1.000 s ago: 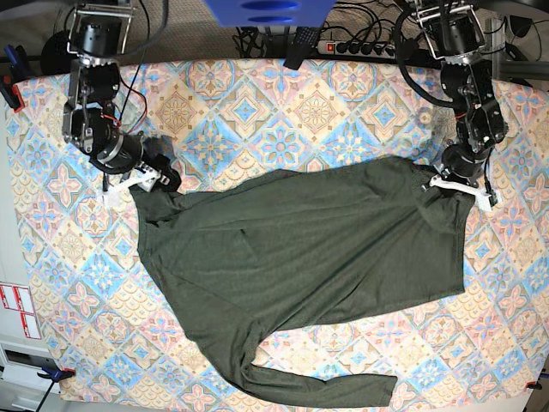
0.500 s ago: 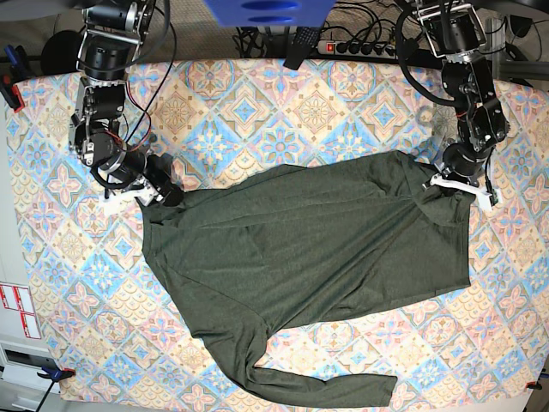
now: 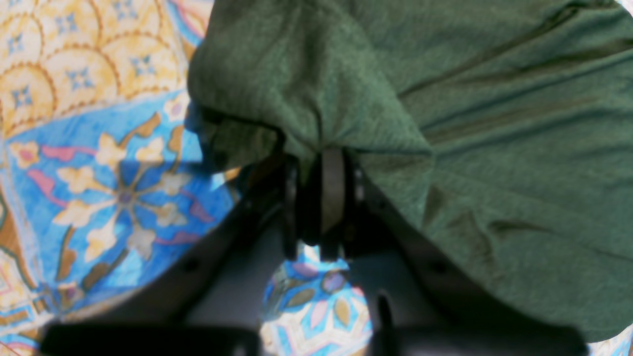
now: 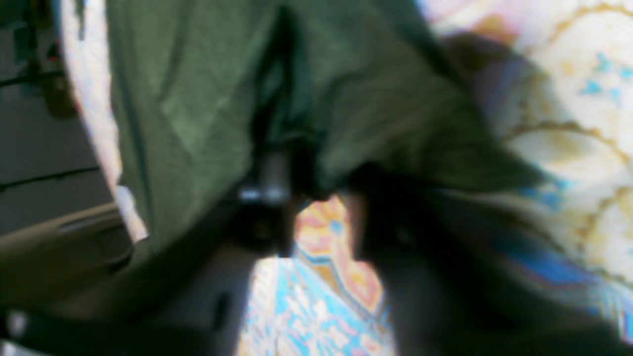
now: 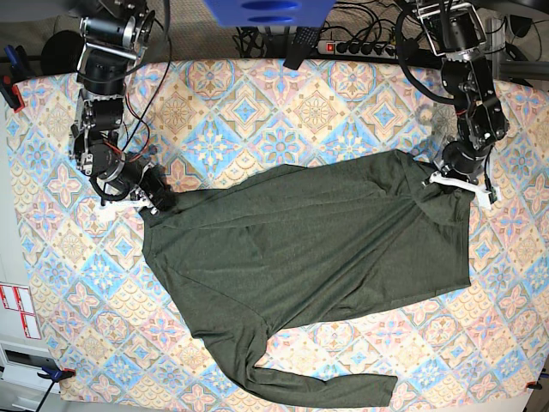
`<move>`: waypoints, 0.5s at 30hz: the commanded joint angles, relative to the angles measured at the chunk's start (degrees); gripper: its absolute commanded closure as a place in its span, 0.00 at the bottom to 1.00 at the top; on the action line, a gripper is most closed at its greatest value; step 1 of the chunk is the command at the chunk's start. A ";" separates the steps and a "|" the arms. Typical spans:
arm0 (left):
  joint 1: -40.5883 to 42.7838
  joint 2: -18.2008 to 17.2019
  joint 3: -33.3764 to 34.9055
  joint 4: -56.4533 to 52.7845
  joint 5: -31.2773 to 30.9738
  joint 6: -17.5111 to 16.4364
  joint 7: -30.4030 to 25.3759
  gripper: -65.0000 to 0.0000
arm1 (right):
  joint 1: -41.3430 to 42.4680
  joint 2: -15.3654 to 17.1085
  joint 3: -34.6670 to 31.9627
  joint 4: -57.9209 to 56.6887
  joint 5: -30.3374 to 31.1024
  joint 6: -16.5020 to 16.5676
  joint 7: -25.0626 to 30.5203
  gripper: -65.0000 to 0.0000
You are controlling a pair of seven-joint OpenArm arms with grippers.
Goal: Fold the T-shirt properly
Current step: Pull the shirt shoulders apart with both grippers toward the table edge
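T-shirt (image 5: pixel 309 249), dark olive-green thin knit with long sleeves, lies spread on the patterned tabletop (image 5: pixel 257 103). Left end effector (image 5: pixel 448 180) and right end effector (image 5: pixel 157 200) each pinch 1 corner. Judged step: stretching flat; next, lower and smooth it before folding.

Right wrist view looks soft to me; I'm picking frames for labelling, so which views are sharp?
Base view: sharp, evenly lit. Left wrist view: T-shirt knit crisp, left claw slightly blurred. Right wrist view: blurred throughout, right claw just a dark smear.
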 commanded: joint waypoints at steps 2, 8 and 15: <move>-0.04 -0.80 -0.29 2.35 -0.18 -0.23 -0.95 1.00 | 0.77 0.45 0.23 1.04 0.38 0.32 -0.06 0.92; 1.98 -0.80 -0.29 6.30 -0.18 -0.23 -0.86 1.00 | -1.25 0.89 5.33 1.30 0.38 0.32 -1.73 0.95; 4.27 -3.35 -0.29 6.74 -0.18 -0.31 -0.86 1.00 | -6.96 2.30 11.83 8.33 0.38 0.32 -4.10 0.95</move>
